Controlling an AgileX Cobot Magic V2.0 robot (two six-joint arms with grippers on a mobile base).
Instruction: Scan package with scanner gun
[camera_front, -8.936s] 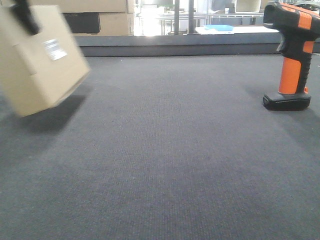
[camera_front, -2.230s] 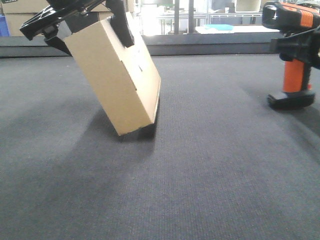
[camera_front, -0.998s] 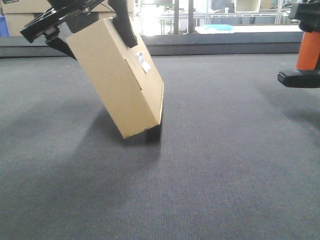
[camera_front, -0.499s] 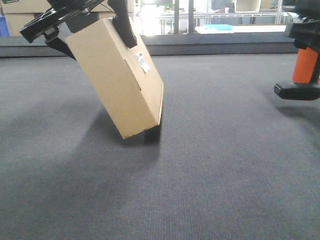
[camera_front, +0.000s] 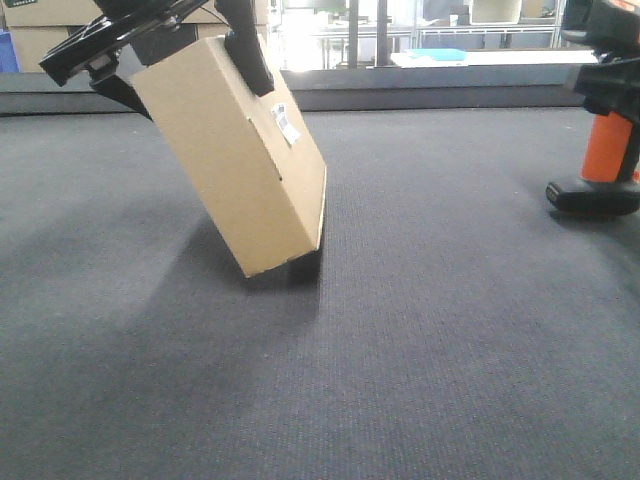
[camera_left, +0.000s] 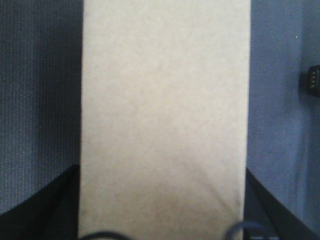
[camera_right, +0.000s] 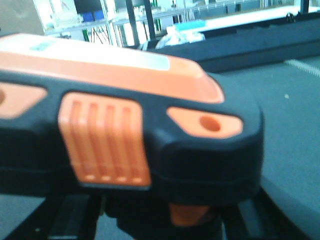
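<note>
A tan cardboard package (camera_front: 235, 165) is tilted, its lower corner touching the dark mat (camera_front: 400, 330). A small white label (camera_front: 285, 122) sits on its right face. My left gripper (camera_front: 195, 85) is shut on the package's upper end, with one black finger (camera_front: 248, 50) on the right face. In the left wrist view the package (camera_left: 165, 110) fills the middle between the dark fingers (camera_left: 50, 205). The orange and black scanner gun (camera_front: 608, 150) is at the far right, upright, its base (camera_front: 592, 197) low near the mat. My right gripper (camera_right: 165, 225) is shut on the scanner (camera_right: 115, 135).
A raised dark ledge (camera_front: 420, 97) runs along the back of the mat. Cardboard boxes (camera_front: 40, 25) stand behind it at the left. A blue tray (camera_front: 437, 55) lies on a far table. A small black part (camera_left: 312, 82) shows at the left wrist view's right edge.
The scanner gun has come down in my right gripper, from a little above the mat to close over it. The package and left gripper have moved to the right.
</note>
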